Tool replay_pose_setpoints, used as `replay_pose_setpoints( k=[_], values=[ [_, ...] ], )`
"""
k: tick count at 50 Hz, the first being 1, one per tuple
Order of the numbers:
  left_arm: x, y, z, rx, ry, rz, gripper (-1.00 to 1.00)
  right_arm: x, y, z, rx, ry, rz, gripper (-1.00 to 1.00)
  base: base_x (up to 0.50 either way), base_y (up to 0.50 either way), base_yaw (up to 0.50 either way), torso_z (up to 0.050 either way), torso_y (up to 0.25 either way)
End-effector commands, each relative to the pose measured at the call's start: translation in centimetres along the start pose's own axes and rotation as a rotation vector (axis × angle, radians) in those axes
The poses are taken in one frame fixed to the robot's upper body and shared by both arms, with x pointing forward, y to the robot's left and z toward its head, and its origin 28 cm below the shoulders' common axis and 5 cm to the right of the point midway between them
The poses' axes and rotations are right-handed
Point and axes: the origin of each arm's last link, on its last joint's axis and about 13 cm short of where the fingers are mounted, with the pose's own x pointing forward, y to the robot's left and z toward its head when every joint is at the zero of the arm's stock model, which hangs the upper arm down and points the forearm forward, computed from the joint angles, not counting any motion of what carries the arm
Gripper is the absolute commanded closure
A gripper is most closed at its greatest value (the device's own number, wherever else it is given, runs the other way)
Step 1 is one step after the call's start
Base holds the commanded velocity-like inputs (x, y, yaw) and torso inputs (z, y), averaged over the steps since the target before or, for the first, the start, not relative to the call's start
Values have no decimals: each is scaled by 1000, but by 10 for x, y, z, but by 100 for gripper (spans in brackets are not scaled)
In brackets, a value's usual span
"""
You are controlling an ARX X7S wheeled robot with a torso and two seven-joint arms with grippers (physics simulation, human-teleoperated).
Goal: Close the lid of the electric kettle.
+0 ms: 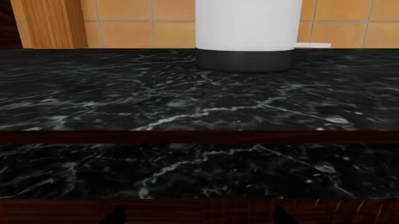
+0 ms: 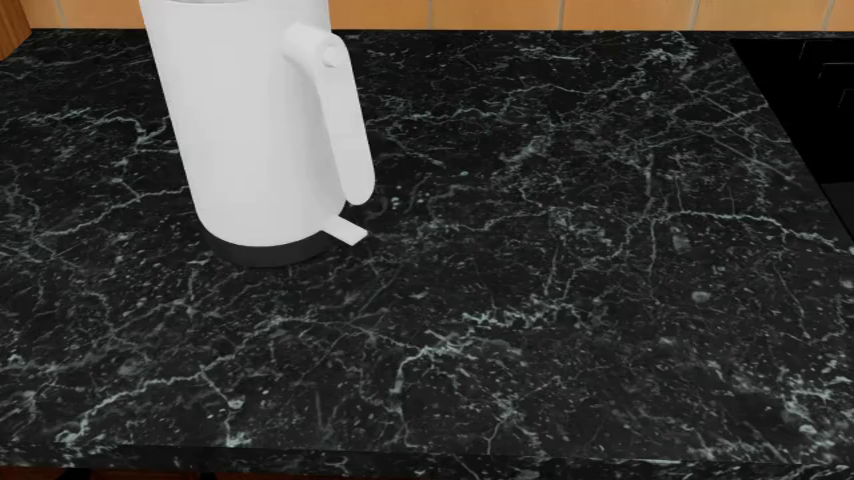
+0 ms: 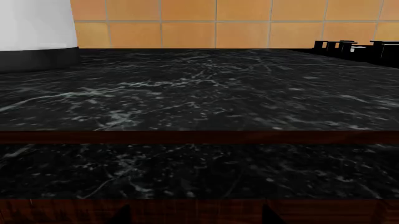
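Black marble with white veins covers the table (image 2: pixel 561 300), which fills nearly the whole head view and has a dark wood front edge in both wrist views. Orange tiles form the wall (image 3: pixel 218 23) behind it, at 12 o'clock. A black stove (image 3: pixel 355 46) sits at the table's far right, about 2 o'clock in the head view, where only its dark edge shows.

On the table at about 10 o'clock in the head view stands the kettle (image 2: pixel 254 130), upright, its long axis vertical, white body on a dark grey base ring (image 1: pixel 245 60). Its top runs out of every picture, so the lid cannot be seen and I cannot tell how it stands. The long white handle (image 2: pixel 340 120) runs down the kettle's side and faces roughly 4 o'clock, to the right and a little toward the robot. A small white tab (image 2: pixel 344 230) sticks out just above the base ring below the handle, pointing the same way.

Seen by the left wrist camera, the kettle is straight ahead, about midway between the table's front edge and the wall; from the right wrist it shows only at the picture's edge (image 3: pixel 34 28).

Neither hand appears in the head view. Each wrist view shows only two dark tips at its bottom edge, so I cannot tell how wide either hand is; nothing lies between the tips.
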Motion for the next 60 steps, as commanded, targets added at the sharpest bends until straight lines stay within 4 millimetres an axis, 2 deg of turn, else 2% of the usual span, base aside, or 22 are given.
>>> replay_pose_setpoints(
  k=[1, 19, 49, 60],
  values=[
    [0, 0, 0, 0, 0, 0, -100, 0, 0, 1, 0, 0, 0, -100, 0, 0, 0, 0, 0],
    [-1, 0, 0, 2, -2, -2, -100, -2, 1, 0, -6, 4, -6, -100, 0, 0, 0, 0, 0],
    [-3, 0, 1, -3, -3, -2, -100, -3, 0, 0, -13, 3, -2, -100, -486, 71, 0, 0, 0],
    [-4, -2, 4, -7, -6, -7, -100, -6, -1, 2, -9, 8, -15, -100, 0, 0, 0, 0, 0]
  ],
)
